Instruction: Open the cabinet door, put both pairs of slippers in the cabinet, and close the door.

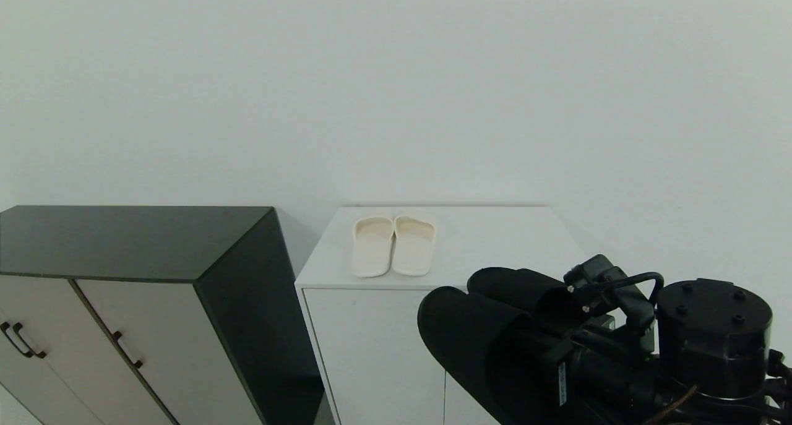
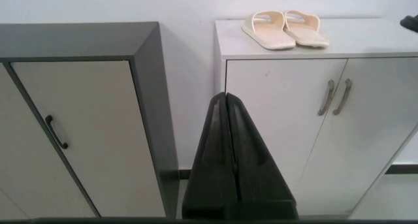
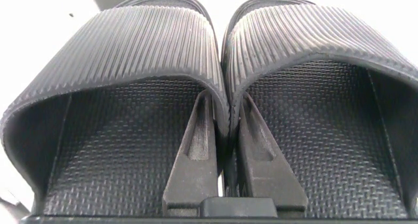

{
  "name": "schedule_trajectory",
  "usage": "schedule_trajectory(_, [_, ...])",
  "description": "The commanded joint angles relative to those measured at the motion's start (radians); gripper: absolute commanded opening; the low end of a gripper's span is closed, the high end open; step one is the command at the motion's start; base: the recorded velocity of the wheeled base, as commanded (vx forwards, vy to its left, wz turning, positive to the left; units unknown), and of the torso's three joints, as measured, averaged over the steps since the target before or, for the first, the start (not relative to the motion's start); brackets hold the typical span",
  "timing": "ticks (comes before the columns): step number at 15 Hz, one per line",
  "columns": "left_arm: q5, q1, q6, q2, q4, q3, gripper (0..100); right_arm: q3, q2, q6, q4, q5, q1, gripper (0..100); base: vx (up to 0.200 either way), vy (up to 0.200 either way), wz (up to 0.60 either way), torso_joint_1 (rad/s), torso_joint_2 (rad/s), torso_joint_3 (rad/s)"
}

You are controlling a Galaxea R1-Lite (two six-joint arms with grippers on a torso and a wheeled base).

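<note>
A pair of black ribbed slippers (image 1: 476, 332) (image 3: 150, 61) hangs in the air in front of the white cabinet's right part. My right gripper (image 3: 225, 103) is shut on their two touching inner walls, one finger inside each slipper. A cream pair of slippers (image 1: 393, 245) (image 2: 284, 29) lies side by side on top of the white cabinet (image 1: 495, 239) (image 2: 281, 100). Its two doors are shut, with metal handles (image 2: 335, 96) at the middle. My left gripper (image 2: 226, 96) is shut on nothing, low in front of the gap between the two cabinets.
To the left of the white cabinet stands a dark-topped cabinet (image 1: 124, 239) (image 2: 78, 41) with pale doors shut and black handles (image 1: 127, 349) (image 2: 55, 132). A plain white wall runs behind both. A narrow gap separates the cabinets.
</note>
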Motion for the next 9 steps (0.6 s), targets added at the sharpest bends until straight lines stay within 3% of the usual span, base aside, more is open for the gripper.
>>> schedule_trajectory(1, [0.000, 0.000, -0.002, 0.000, 0.000, 0.000, 0, 0.002, -0.001, 0.000, -0.001, 0.002, -0.001, 0, 0.000, 0.000, 0.00, 0.000, 0.00, 0.000])
schedule_trajectory(9, [0.000, 0.000, -0.002, 0.000, 0.000, 0.000, 0, 0.023, 0.004, 0.000, -0.001, 0.028, -0.001, 0, 0.000, 0.000, 0.00, 0.000, 0.00, 0.000])
